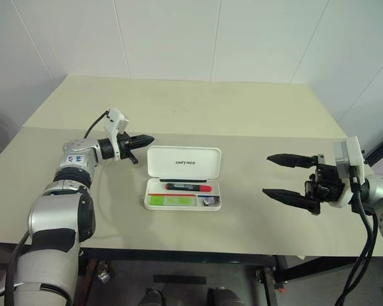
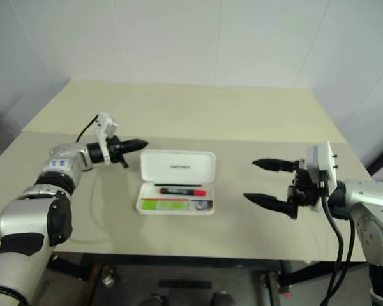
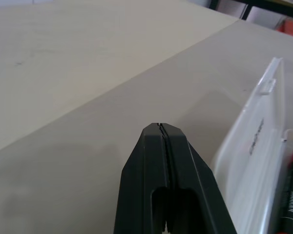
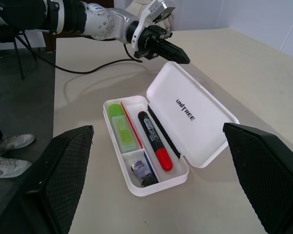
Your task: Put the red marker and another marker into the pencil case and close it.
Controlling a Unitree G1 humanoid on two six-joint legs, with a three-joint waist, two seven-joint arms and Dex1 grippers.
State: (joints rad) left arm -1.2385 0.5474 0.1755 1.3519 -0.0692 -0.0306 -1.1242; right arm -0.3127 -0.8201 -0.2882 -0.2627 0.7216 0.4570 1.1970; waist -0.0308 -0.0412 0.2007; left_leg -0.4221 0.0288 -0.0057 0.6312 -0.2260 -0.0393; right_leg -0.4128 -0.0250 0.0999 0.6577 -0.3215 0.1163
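Pencil case lid: light, stiff, slick plastic; best pushed at top edge, just beside shut left gripper. Right gripper wide, empty.

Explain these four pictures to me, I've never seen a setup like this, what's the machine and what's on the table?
This is a humanoid robot with two arms. The two wide pictures come from its head, looking down at a beige table. The other two come from cameras on its wrists. On the table lies an open white pencil case. Inside it are a red marker, a light-green highlighter and a small dark object. The left gripper is shut and empty, beside the lid. The right gripper is open and holds nothing.
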